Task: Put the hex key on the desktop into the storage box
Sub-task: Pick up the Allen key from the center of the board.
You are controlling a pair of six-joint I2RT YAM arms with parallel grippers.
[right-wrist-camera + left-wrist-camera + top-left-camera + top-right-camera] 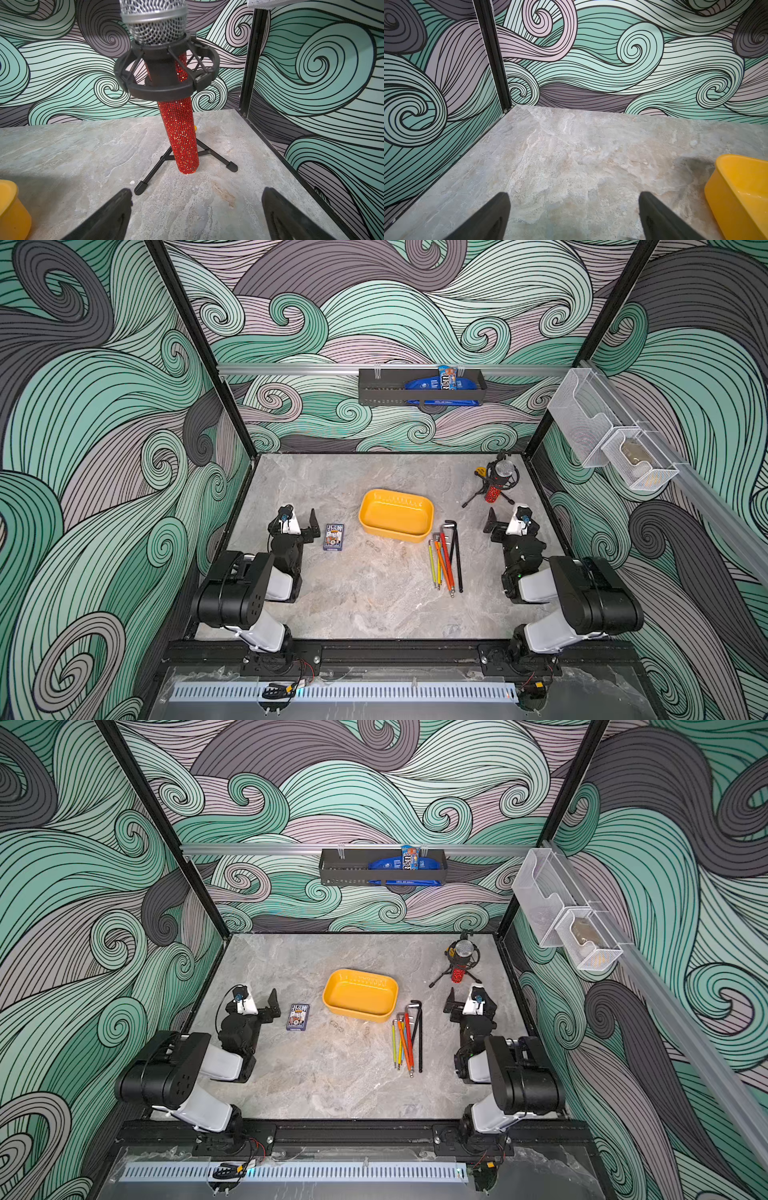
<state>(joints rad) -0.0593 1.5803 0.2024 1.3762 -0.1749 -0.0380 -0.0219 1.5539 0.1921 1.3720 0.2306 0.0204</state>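
Lying on the desktop point(374, 601), the hex keys point(445, 560) formed a loose bundle just beside the storage box point(395, 515), off its near right corner, all outside it. Card pack point(333, 536): left of the box. Microphone point(496, 483) on stand: behind the box, to its right. Left gripper point(574, 197) and right gripper point(197, 192): either side of the box, jaws spread wide, holding nothing.

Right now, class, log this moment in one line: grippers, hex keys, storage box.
left gripper: open, empty | right gripper: open, empty | hex keys: on desktop beside storage box, untouched | storage box: empty
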